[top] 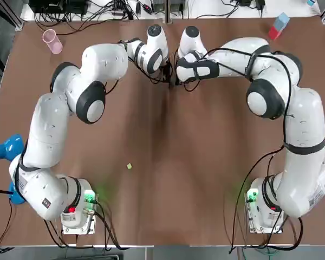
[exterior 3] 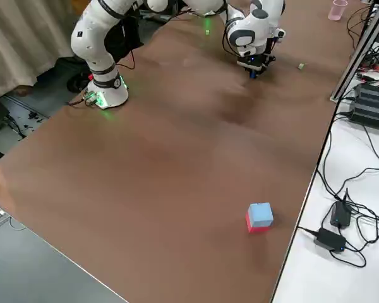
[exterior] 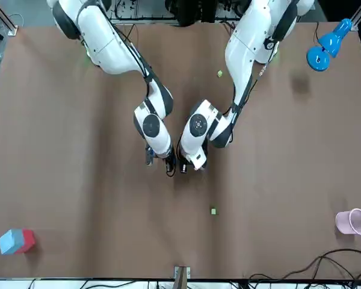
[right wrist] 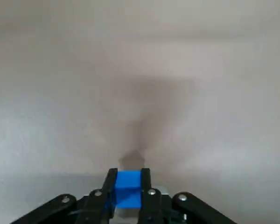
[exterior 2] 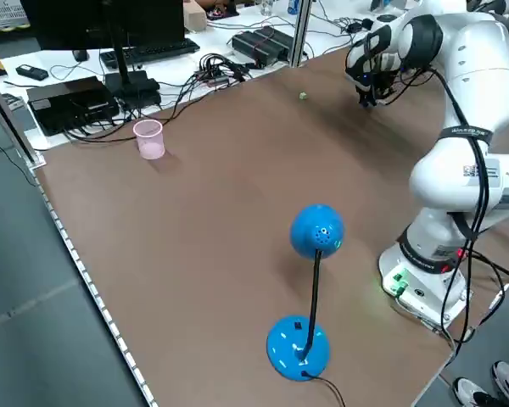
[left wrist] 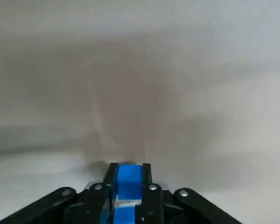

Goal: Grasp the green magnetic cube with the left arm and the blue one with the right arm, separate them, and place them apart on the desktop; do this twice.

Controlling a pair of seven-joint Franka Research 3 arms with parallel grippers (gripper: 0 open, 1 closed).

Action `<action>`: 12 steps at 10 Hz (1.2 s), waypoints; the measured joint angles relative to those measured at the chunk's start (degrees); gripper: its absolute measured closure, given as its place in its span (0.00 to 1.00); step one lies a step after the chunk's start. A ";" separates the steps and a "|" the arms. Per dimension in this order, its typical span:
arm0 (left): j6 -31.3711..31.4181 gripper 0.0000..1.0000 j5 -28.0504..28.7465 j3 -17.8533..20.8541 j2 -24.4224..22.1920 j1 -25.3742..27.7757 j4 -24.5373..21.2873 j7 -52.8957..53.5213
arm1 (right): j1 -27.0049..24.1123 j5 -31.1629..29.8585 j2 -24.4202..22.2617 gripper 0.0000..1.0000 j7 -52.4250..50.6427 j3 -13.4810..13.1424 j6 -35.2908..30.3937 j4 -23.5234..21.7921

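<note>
Two arms reach out from their bases at my edge of the table (top: 168, 179), and both wrists meet over its far middle. Nearest to me, off the left edge, stands a blue ball on a stand (exterior 2: 316, 231). A little farther in, left of centre, a near green cube (top: 129, 166) lies loose on the brown top, well apart from both grippers.

Beyond it, the left gripper (left wrist: 129, 168) and the right gripper (right wrist: 129, 173) hang just beside each other, fingertips pointing down close to the surface. On my left wrist feed the fingers are drawn tight on a blue piece (left wrist: 129, 179), not a green one. On my right wrist feed the fingers pinch a blue cube (right wrist: 129, 189) the same way. I cannot tell whether these are two blocks or one seen twice.

Past the grippers, slightly to the left, a far green cube (exterior: 213, 211) sits alone. A pink cup (top: 52, 41) stands at the far left corner, and a red and blue block (top: 278, 26) at the far right.
</note>
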 joint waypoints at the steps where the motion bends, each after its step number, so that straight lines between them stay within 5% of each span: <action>1: 0.04 0.76 0.08 0.74 -0.05 0.00 0.09 0.59 | -0.90 -0.01 -1.82 0.76 -3.74 -0.01 -0.02 -2.56; 4: 2.54 0.76 0.11 4.49 -0.51 0.57 3.28 6.52 | -3.13 -0.02 -9.41 0.76 -15.31 0.91 -0.02 -11.79; 7: 11.40 0.76 0.11 4.86 -0.65 0.08 5.25 7.07 | -8.06 -0.04 -19.89 0.76 -27.63 7.04 -0.15 -24.58; 9: 11.72 0.76 0.11 4.43 0.20 -3.82 4.72 5.86 | -9.81 -0.09 -26.16 0.76 -34.48 11.23 -0.24 -33.57; 12: 12.17 0.76 0.10 4.48 1.24 -11.27 4.19 -0.55 | -9.97 -0.13 -31.37 0.76 -45.85 13.77 1.89 -44.88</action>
